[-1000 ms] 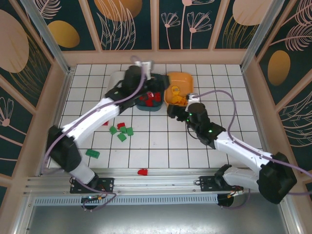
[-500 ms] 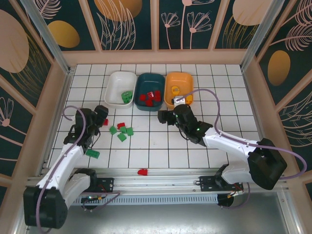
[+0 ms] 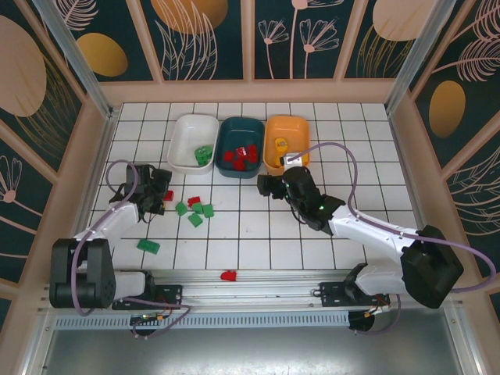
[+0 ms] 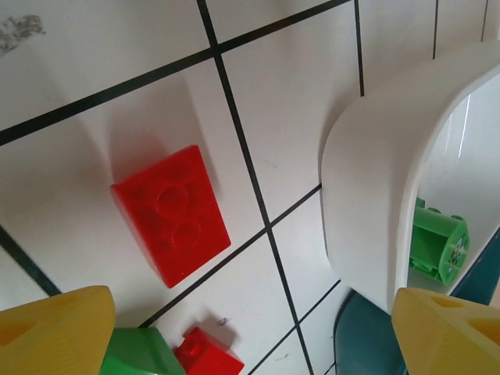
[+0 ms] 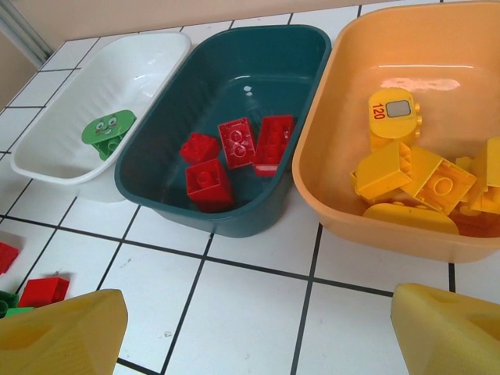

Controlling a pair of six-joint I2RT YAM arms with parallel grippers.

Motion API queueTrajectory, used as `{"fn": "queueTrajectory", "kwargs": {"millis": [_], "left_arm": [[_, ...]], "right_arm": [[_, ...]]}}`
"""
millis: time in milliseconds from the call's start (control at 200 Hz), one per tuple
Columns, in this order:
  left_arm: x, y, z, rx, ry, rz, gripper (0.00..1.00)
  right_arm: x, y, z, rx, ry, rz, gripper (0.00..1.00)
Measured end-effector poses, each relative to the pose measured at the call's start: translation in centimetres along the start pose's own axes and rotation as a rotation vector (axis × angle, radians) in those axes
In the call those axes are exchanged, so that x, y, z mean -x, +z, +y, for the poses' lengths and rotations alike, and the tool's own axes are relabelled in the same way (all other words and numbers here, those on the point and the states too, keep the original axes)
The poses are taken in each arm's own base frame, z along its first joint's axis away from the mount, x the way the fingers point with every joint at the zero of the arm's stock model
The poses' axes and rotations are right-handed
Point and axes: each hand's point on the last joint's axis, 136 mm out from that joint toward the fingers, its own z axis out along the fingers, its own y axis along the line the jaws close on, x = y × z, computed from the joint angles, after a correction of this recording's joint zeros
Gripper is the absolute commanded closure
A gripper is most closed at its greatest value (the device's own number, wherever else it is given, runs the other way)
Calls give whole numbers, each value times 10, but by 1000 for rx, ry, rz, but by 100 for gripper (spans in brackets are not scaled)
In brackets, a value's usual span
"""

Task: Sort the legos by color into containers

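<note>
Red brick point(image 4: 172, 215) is spotted just ahead of the left gripper point(image 4: 250, 330), spread wide and empty, by the tabletop point(image 3: 258, 234) left edge, long axis slanted; right gripper point(image 5: 258, 332), also gaping empty, is parked farther off

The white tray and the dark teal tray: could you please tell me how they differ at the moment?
The white tray holds a green lego, while the dark teal tray holds four red legos. The white tray sits at the left end of the row; the dark teal tray sits in the middle, next to the orange tray. Both are shallow rounded rectangles of like size.
</note>
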Motion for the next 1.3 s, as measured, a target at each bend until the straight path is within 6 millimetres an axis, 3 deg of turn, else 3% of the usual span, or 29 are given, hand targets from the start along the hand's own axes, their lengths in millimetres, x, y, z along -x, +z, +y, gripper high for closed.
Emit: {"fn": "queueTrajectory", "kwargs": {"millis": [200, 400, 706, 1296], "left_arm": [[1, 14, 12, 64, -57, 11, 24], [0, 22, 11, 90, -106, 24, 33], [-3, 46, 16, 188, -132, 74, 32], [0, 51, 23, 299, -263, 126, 44]], "right_arm": [[-4, 0, -7, -14, 3, 5, 12], [-2, -1, -10, -20, 8, 1, 11], [0, -2, -18, -37, 16, -7, 11], [6, -1, -36, -75, 44, -19, 11]]}}
